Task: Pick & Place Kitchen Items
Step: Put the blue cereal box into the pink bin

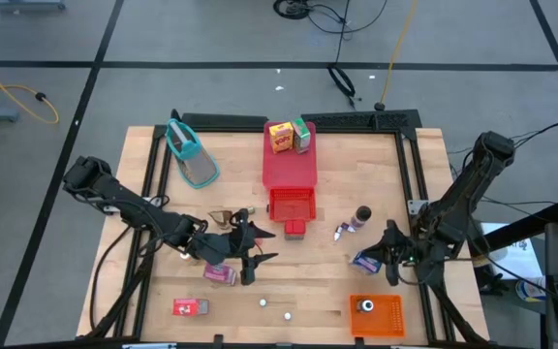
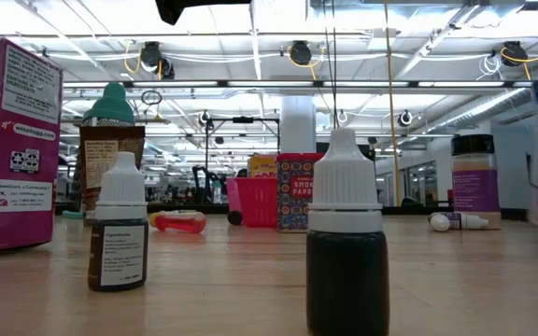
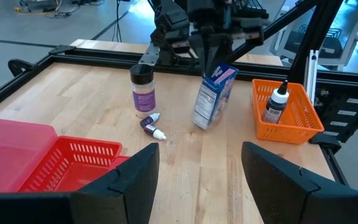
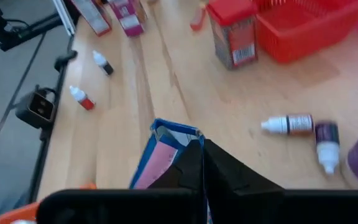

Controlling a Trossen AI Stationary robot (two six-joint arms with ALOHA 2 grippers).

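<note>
Right gripper (image 3: 213, 53) clamps its fingers on the blue carton's (image 3: 213, 96) top, tilting it on the table beside the orange bin (image 3: 303, 121). Left gripper (image 1: 250, 254) hovers mid-table, fingers spread, holding nothing, well above the table.

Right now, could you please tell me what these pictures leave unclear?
- Blue carton: its print is too small in the left wrist view; the right gripper hides its lower part in the right wrist view.
- Two small dropper bottles: their print is too small in the high view.
</note>
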